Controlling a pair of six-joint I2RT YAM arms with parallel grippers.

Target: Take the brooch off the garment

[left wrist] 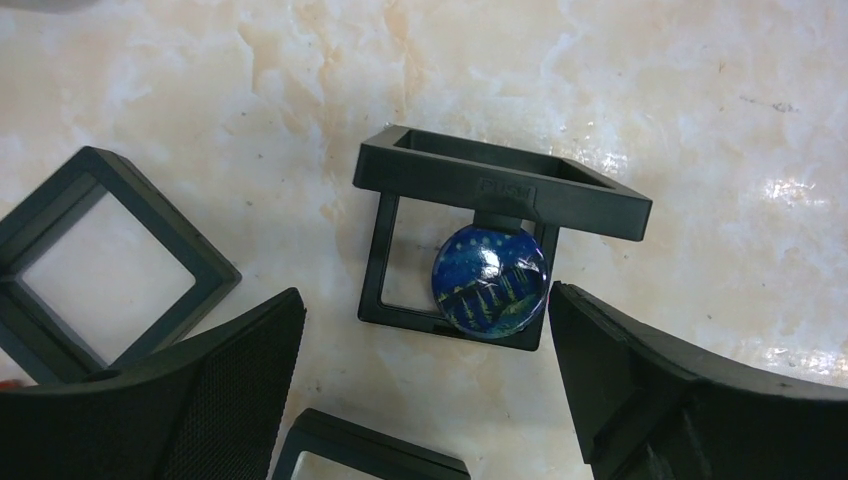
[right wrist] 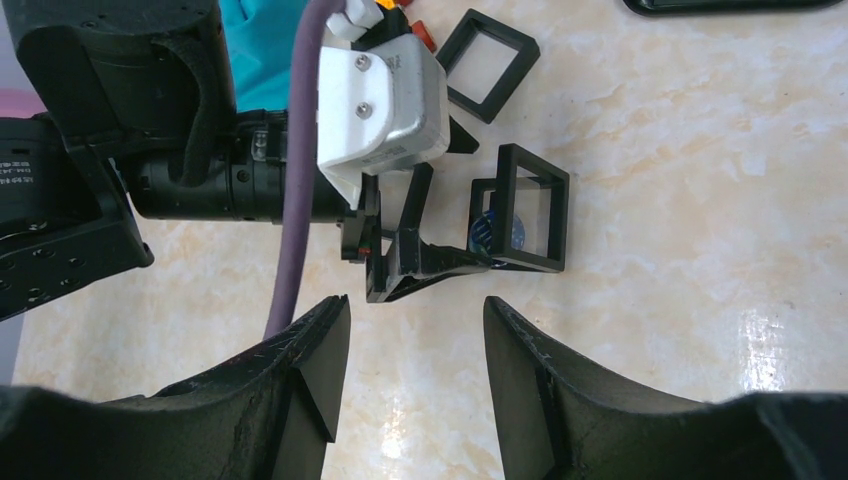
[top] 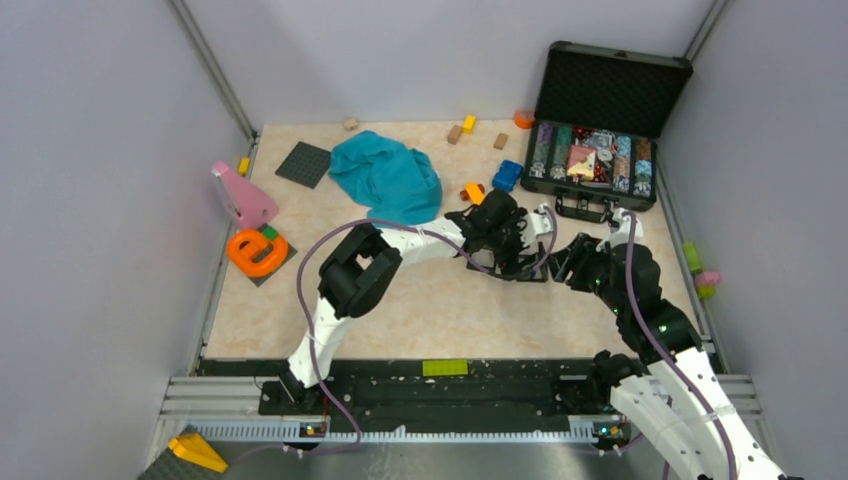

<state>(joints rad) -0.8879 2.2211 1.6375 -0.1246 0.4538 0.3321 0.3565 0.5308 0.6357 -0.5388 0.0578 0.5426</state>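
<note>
Left tool [left wrist: 425,308], spread wide, flanks the brooch [left wrist: 489,281] on a black frame [left wrist: 374,270]; right tool [right wrist: 415,305] likewise apart.

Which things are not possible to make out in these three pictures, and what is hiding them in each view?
- Top view: the brooch and its black frame, covered by the left gripper.
- Left wrist view: the brooch's back, facing away; a second frame, cut by the left edge.
- Right wrist view: most of the garment, behind the left arm; the brooch, seen only partly through the frame.
</note>
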